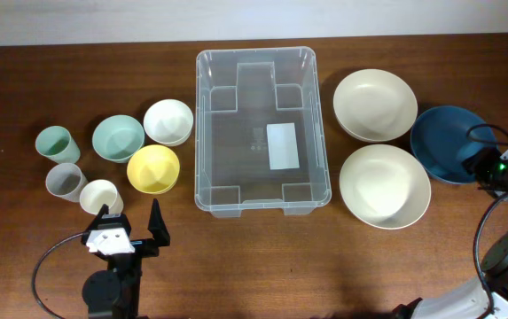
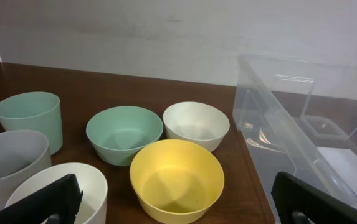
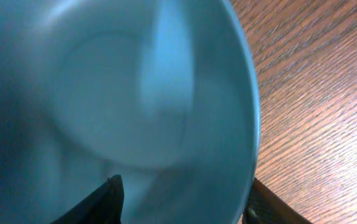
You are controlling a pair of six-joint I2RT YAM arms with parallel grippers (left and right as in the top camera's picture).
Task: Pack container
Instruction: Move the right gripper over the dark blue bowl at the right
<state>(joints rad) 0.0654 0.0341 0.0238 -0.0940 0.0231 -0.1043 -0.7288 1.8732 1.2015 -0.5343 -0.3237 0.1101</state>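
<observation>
While the container (image 1: 199,133) sits empty, I hold the right hand (image 3: 181,202) spread astride the blue bowl (image 3: 103,93) rim to pinch it; left hand (image 1: 129,214) spread, idle.

Clear, colourless container (image 1: 202,133) with a white label (image 1: 282,146), on a dark brown, wood-grained table (image 1: 23,89). Plain, unpatterned small ware: yellow bowl (image 1: 153,169), mint-green bowl (image 1: 118,138), white bowl (image 1: 168,121), mint-green cup (image 1: 57,143), grey cup (image 1: 65,182), cream cup (image 1: 100,197). Far cream bowl (image 1: 375,105) and near cream bowl (image 1: 384,186) alike in tone — deep blue bowl (image 1: 447,143) beside them.
</observation>
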